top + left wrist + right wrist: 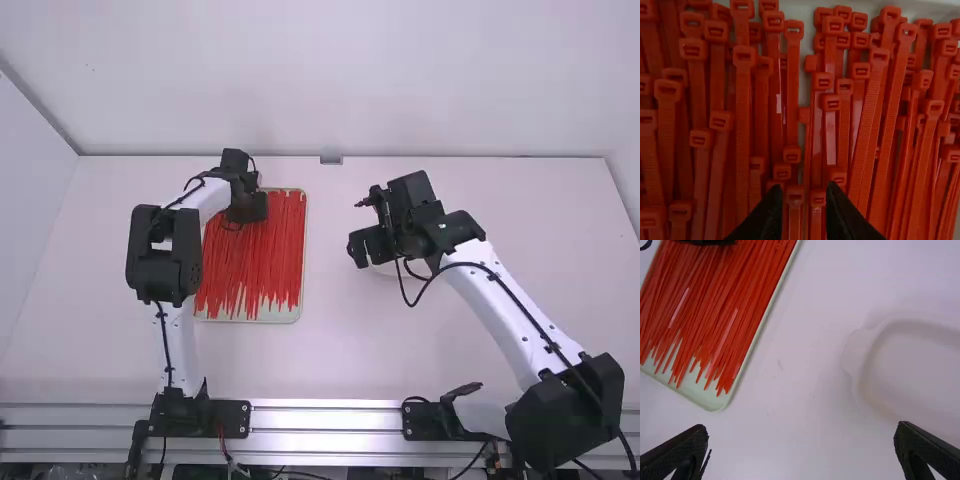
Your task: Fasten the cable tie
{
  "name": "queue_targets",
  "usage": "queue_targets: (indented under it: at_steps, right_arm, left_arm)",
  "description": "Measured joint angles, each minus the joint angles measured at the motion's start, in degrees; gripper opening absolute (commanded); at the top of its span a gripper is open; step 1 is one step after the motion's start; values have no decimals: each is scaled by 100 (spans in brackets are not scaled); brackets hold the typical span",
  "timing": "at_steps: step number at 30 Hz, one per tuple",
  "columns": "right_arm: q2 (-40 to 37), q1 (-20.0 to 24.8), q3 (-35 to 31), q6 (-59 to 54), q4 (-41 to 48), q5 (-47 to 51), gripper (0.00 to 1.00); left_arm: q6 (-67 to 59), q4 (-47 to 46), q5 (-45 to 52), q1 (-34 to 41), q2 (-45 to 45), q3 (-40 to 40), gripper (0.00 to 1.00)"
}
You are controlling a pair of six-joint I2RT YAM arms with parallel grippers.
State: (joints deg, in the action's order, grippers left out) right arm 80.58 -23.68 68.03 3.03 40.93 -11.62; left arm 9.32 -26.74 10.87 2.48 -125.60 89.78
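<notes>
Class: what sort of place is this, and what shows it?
Probably a robotics lab bench: left arm and right arm mounted on a metal rail, white table, tray of red cable ties.

One tray point(270, 317), one white dish point(910, 375) — cable ties point(255, 255) beyond counting.

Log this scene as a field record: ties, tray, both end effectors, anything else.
cable ties: red, heaped lengthwise on the tray
tray: pale, on the table, left of middle
left end effector: open, close over the ties' head ends
right end effector: open wide, above bare table
white dish: right of the tray
</notes>
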Motion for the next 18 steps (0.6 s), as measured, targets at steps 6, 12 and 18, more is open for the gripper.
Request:
queue_targets:
  at_steps: [6, 12, 18]
  right_arm:
    - [0, 0, 0, 2, 0, 2, 100]
    - [0, 0, 0, 0, 2, 2, 100]
    - [0, 0, 0, 0, 0, 0, 100]
  left_arm:
    - [0, 74, 0, 4, 0, -83, 23]
    - [-2, 103, -2, 7, 0, -87, 22]
    - [87, 133, -155, 11, 0, -94, 19]
